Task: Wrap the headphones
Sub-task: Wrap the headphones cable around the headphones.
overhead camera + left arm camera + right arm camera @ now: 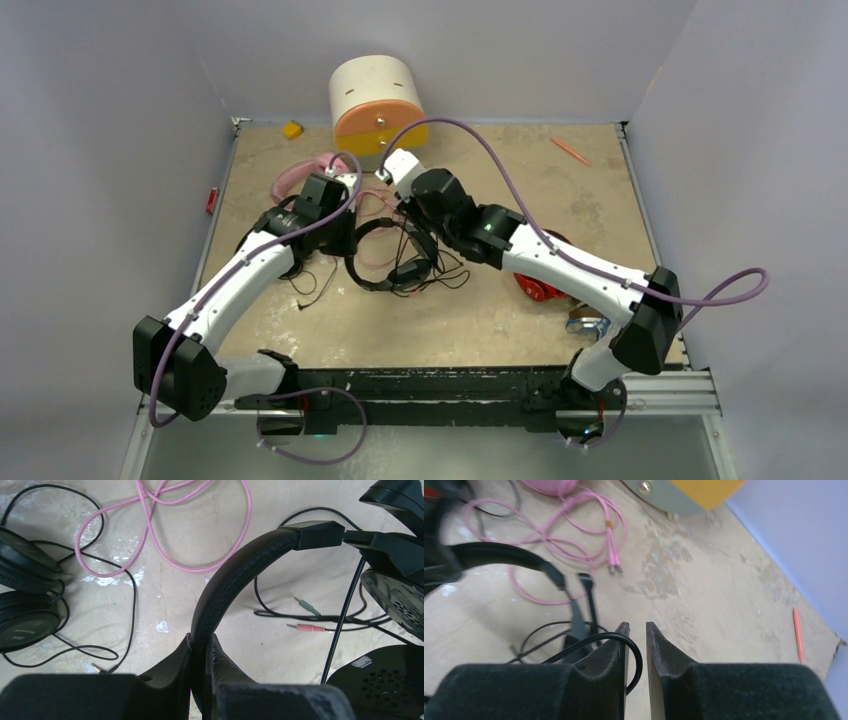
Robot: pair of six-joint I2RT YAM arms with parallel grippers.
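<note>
Clamping my left gripper point(201, 642) on the black padded-band headphones point(235, 565) at the beige table's point(600, 200) middle, right gripper point(637, 627) standing slightly apart around a thin black cable point(574, 647); I'd pinch it firmly, then wind even, snug loops

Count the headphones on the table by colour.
Black headphones: 2
Pink headphones: 1
Red headphones: 1
Silver-hinged headphones: 1, mostly hidden by the right arm
Total: 5
</note>
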